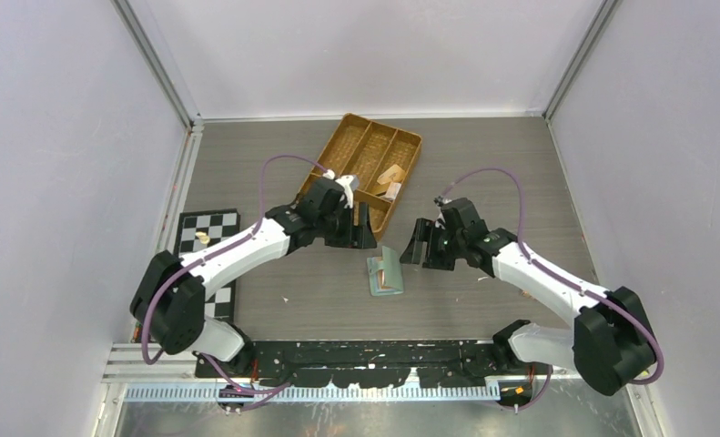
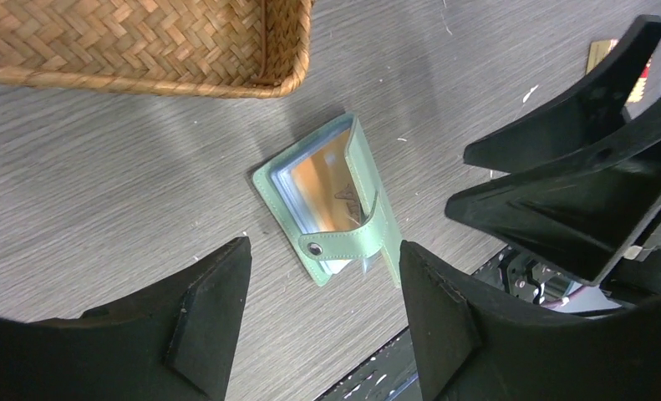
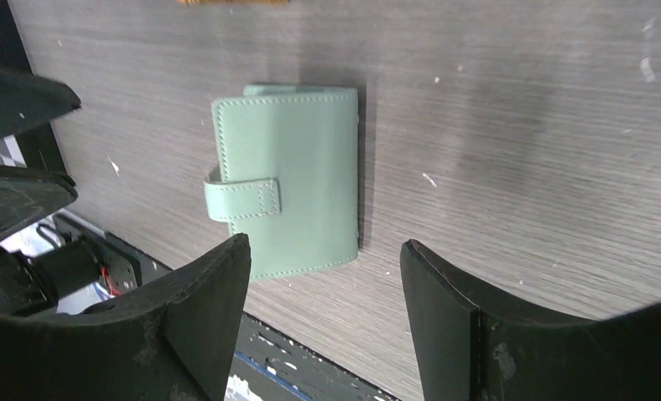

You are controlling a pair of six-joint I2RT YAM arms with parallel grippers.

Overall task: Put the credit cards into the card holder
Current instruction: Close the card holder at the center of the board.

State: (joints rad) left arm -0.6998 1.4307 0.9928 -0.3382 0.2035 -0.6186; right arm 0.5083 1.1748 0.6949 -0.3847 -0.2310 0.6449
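The sage-green card holder [image 1: 388, 275] lies on the table between my two grippers, half open. In the left wrist view the card holder [image 2: 356, 167] shows an orange card in its clear inner pocket, its snap strap [image 2: 343, 242] across it, and a pale card edge [image 2: 342, 266] poking out at its near end. The right wrist view shows its green outer cover [image 3: 297, 167]. No loose credit card shows on the table. My left gripper [image 1: 360, 235] [image 2: 324, 251] is open and empty just behind the holder. My right gripper [image 1: 418, 244] [image 3: 324, 251] is open and empty to its right.
A woven brown divided tray [image 1: 401, 137] with small wooden pieces stands behind the left gripper; its corner shows in the left wrist view [image 2: 285, 79]. A chessboard [image 1: 212, 221] lies at the left. A small gold flat thing [image 2: 598, 54] peeks out behind the right gripper's fingers [image 2: 561, 142]. The black rail [image 1: 374, 350] runs along the near edge.
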